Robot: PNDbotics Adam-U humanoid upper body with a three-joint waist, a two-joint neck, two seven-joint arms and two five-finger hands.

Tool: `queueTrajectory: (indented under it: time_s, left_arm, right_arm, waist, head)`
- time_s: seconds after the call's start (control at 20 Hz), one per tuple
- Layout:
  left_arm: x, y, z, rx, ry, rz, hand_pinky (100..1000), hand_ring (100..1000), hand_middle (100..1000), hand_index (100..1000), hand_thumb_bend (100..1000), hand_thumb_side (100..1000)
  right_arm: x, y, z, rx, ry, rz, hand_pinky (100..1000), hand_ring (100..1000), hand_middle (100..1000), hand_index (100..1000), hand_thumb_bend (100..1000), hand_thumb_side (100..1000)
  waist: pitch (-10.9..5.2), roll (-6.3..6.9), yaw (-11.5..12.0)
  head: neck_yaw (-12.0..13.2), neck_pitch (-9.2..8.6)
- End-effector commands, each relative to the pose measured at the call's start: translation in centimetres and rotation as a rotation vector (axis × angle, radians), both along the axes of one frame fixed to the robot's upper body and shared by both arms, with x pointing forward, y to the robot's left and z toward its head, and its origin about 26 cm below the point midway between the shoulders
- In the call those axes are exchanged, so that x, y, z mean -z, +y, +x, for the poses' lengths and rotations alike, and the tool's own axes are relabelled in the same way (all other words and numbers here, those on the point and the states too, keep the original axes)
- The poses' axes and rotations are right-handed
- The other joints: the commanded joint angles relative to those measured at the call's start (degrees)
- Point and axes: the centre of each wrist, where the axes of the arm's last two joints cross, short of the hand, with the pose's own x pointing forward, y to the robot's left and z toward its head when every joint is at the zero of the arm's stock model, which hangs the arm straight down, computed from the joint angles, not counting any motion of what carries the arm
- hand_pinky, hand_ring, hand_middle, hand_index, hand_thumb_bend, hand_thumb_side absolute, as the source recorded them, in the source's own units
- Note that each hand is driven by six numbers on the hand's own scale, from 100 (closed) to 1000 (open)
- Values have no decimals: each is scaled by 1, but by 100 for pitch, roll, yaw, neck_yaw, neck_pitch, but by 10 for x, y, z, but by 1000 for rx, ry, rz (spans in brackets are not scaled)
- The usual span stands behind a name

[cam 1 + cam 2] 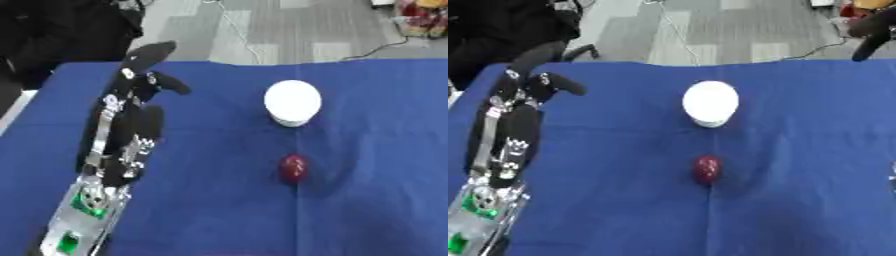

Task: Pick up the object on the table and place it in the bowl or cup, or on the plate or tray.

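Observation:
A small dark red rounded object (pixel 294 168) lies on the blue tablecloth (pixel 376 125), slightly right of centre. A white round cup or bowl (pixel 293 101) stands just beyond it, a short gap between them. My left hand (pixel 131 130) is raised over the left side of the table, open, with bent fingers curling to the right and the thumb pointing to the far edge. It holds nothing and is well left of both objects. A dark part of my right hand (pixel 874 25) shows at the top right corner of the right eye view, above the table's far edge.
Beyond the table's far edge is grey floor with a cable (pixel 236 30). Colourful items (pixel 422 19) sit at the far right, and a dark mass (pixel 52 30) at the far left. Blue cloth stretches right of and in front of the red object.

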Motion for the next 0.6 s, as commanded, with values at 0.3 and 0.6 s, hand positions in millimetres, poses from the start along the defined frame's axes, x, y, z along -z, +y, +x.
queueTrajectory:
  time_s: [0.3, 0.6]
  left_arm:
    - [-3, 3, -4, 3, -5, 24, 622, 593, 831, 873, 190, 757]
    - [-1, 3, -5, 10, 10, 31, 620, 592, 831, 870, 190, 757]
  right_arm:
    - [-19, 3, 40, 97, -14, -288, 402, 578, 758, 810, 305, 1000]
    - [-16, 8, 82, 153, -7, -499, 455, 617, 760, 838, 385, 1000]
  waist:
    - [-277, -97, 19]
    - [-329, -131, 66]
  head:
    - [-42, -86]
    - [-151, 32]
